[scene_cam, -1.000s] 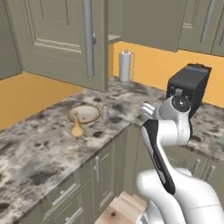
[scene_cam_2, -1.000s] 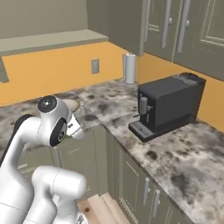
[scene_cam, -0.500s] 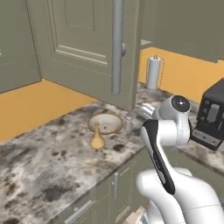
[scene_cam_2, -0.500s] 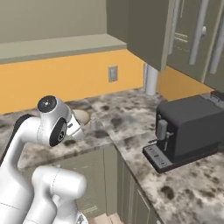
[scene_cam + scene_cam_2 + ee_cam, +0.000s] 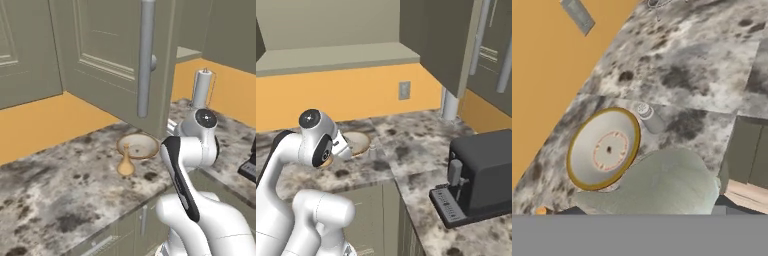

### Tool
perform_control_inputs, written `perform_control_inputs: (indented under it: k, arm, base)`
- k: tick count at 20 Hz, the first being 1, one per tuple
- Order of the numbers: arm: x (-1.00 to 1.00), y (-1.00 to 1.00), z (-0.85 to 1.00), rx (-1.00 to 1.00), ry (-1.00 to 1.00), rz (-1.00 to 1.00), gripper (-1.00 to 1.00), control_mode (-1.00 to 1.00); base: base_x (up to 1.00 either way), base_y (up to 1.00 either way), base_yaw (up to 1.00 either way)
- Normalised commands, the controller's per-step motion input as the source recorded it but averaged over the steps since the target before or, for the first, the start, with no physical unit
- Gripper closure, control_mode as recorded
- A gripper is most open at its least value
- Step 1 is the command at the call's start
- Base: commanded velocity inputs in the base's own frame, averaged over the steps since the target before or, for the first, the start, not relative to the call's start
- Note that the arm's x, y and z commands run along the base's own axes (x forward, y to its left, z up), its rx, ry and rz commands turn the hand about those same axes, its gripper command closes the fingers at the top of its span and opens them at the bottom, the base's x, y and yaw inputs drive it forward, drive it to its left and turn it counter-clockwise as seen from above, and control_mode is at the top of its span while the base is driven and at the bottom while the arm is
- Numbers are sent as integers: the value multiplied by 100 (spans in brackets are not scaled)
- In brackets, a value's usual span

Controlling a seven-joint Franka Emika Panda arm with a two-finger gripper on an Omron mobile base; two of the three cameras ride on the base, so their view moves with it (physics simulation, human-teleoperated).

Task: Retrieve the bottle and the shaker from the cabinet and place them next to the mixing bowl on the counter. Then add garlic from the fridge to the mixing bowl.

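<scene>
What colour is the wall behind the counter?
Orange wall, behind the speckled counter; clearest in the right base view.

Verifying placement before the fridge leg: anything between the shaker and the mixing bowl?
Nothing visible. The shaker stands on the counter right beside the mixing bowl, with at most a sliver of bare granite between them.

You have the shallow round tan mixing bowl (image 5: 138,145) on the speckled granite counter (image 5: 55,190), below the open panelled cabinet door (image 5: 117,60). The small tan long-necked bottle (image 5: 125,163) stands just in front of the bowl; the small grey capped shaker (image 5: 650,118) stands beside it. The black coffee machine (image 5: 484,172) sits well right of the bowl.
</scene>
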Motion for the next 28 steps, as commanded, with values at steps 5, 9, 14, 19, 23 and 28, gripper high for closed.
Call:
perform_control_inputs:
  k: [5, 9, 14, 19, 23, 28]
  arm:
    - [0, 0, 0, 0, 0, 0, 100, 100]
    - [0, 0, 0, 0, 0, 0, 100, 100]
    - [0, 0, 0, 0, 0, 0, 100, 100]
    - [0, 0, 0, 0, 0, 0, 100, 100]
    - [0, 0, 0, 0, 0, 0, 100, 100]
    - [0, 0, 0, 0, 0, 0, 100, 100]
  base:
    - [19, -13, 34]
    - [24, -20, 33]
    - [1, -19, 34]
    - [0, -15, 35]
    - [0, -12, 34]
    - [0, -11, 35]
